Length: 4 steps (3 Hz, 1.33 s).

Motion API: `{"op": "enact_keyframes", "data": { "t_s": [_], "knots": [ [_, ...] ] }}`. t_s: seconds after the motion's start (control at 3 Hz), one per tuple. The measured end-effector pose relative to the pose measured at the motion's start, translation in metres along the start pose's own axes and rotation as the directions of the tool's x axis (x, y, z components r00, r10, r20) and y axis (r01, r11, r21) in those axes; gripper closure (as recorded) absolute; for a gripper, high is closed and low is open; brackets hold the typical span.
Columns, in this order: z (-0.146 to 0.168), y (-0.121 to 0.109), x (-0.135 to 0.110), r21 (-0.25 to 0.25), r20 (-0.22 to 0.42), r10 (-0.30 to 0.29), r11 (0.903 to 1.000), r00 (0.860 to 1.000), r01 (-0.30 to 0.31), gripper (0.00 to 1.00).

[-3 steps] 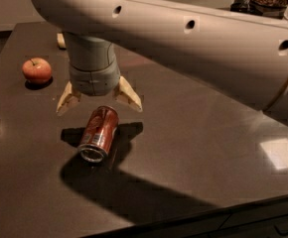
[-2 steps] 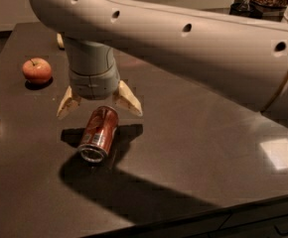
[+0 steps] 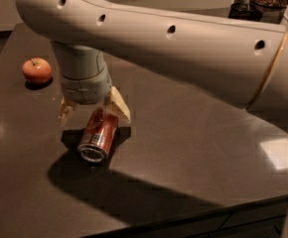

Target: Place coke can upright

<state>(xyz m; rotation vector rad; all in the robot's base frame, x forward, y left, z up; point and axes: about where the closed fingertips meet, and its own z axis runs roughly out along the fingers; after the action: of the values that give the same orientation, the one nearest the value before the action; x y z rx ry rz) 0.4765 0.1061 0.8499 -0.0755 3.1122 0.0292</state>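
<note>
The coke can (image 3: 98, 135) lies on its side on the dark table (image 3: 193, 148), its silver end facing the front edge. My gripper (image 3: 92, 110) hangs from the big pale arm right above the can's far end. It is open, with one cream finger on the left (image 3: 64, 112) and the other finger (image 3: 119, 105) at the can's upper right. The can's far end is hidden under the wrist, so I cannot tell whether the fingers touch it.
A red apple (image 3: 36, 71) sits at the left back of the table. Dark containers (image 3: 246, 9) stand at the far right back. The table's front edge runs along the bottom right. The arm covers much of the table's back.
The gripper has come down toward the can, and its fingers now stand lower and closer beside the can's far end. The can and apple have not moved.
</note>
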Motion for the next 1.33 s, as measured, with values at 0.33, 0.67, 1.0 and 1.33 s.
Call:
{"op": "enact_keyframes", "data": {
  "t_s": [0.33,0.67,1.0,1.33],
  "knots": [
    [-0.001,0.005,0.003,0.014,0.002,0.006,0.9999,1.000,-0.006,0.40],
    [-0.007,0.010,0.004,0.053,0.020,-0.005,0.9986,1.000,0.004,0.71],
    [-0.031,0.010,-0.005,0.097,0.116,-0.072,0.9934,0.991,0.061,1.00],
    [-0.055,0.005,-0.017,0.134,0.205,-0.169,0.9805,0.964,0.144,1.00]
  ]
}}
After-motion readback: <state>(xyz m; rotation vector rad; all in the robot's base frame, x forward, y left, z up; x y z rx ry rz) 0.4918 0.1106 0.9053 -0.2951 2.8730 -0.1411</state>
